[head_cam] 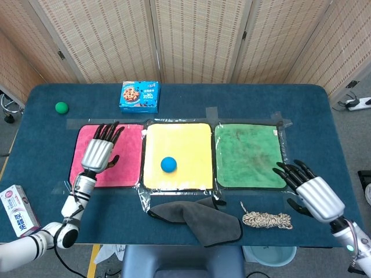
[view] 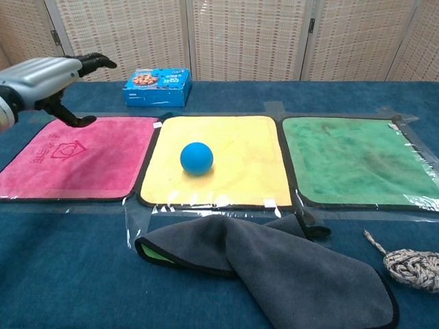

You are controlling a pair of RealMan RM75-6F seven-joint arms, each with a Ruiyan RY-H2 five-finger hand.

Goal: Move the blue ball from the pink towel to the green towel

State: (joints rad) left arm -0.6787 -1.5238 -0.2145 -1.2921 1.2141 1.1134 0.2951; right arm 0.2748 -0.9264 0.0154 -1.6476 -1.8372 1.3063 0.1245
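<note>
Head view. Landmark: yellow towel (head_cam: 177, 155), middle of three taped in a row on the table (head_cam: 324, 116).
- Blue ball (head_cam: 168, 164) — resting on the yellow towel, toward its near-left part; not on the pink towel (head_cam: 128, 156) to the left, not on the green towel (head_cam: 249, 155) to the right.
- Left hand (head_cam: 98, 153) — over the pink towel, left of the yellow towel; fingers spread, holding nothing.
- Right hand (head_cam: 307, 191) — beyond the green towel's near-right corner, well right of the yellow towel; fingers apart, holding nothing.
- Green ball (head_cam: 61, 107), far left of the yellow towel; biscuit box (head_cam: 140, 96) behind its far-left corner; grey cloth (head_cam: 200, 220) in front of it; coiled rope (head_cam: 266, 219) to the near right; small carton (head_cam: 18, 209) at the near-left table edge.

Chest view.
- Ball sits free at the yellow towel's centre-left, nothing touching it.
- Left hand (view: 51, 75) hangs above the pink towel's far-left corner, fingers apart, palm empty.
- Right hand not seen here.

Step in hand, as judged: ball halfway along, between grasps. Next move likely calls for the right hand to reach across the green towel, close round the ball from above, then carry it rightward — a round ball may roll if nudged.
</note>
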